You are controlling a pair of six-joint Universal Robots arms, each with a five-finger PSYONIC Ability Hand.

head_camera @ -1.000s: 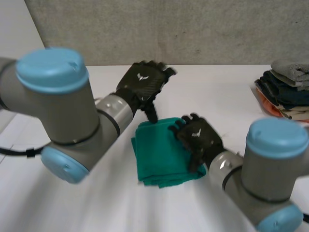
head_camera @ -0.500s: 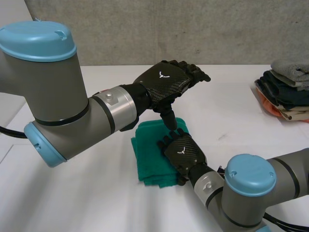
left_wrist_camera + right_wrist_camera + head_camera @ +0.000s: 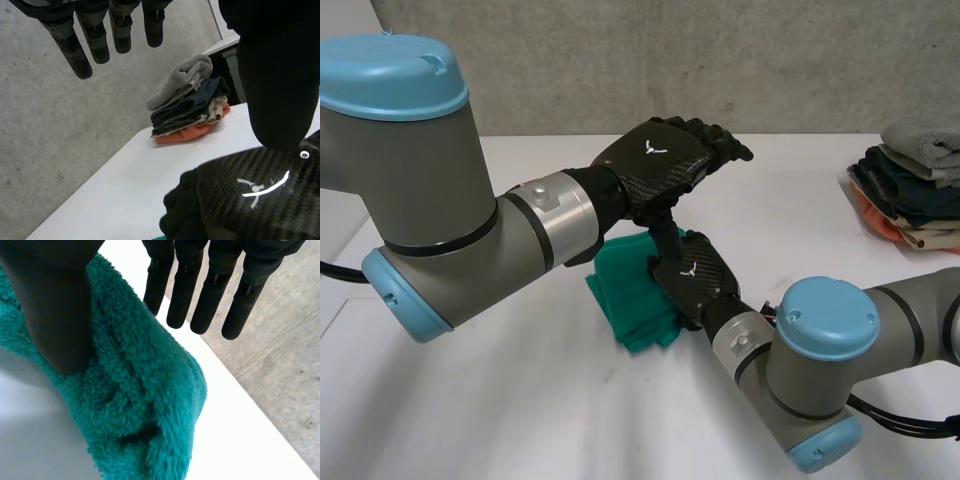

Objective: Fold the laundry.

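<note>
Our right hand [image 3: 692, 280] lies back-up on the towel [image 3: 625, 310] just below the middle of the head view. Its fingers are closing, and its thumb is pressed into the fleece. It is closing on the towel to grip it. The towel is green and folded small and thick. It sits on the white table [image 3: 520, 400] at the centre of the frame, its right part under that hand and its left part showing. The layers look bunched rather than flat, so to our eye the fold still needs smoothing. Just behind and above, in the upper middle of the frame, our left hand [image 3: 660, 165] hovers with its fingers straight and empty. Its thumb points down toward the back of the right hand, though we cannot tell whether they touch. We take it to be held off the cloth so the other hand can work alone. Farther off, at the right edge, a stack [image 3: 915, 190] of folded clothes stands well apart from the towel. We cannot say whether those pieces are done or waiting. Beyond everything runs the grey wall [image 3: 620, 60].
</note>
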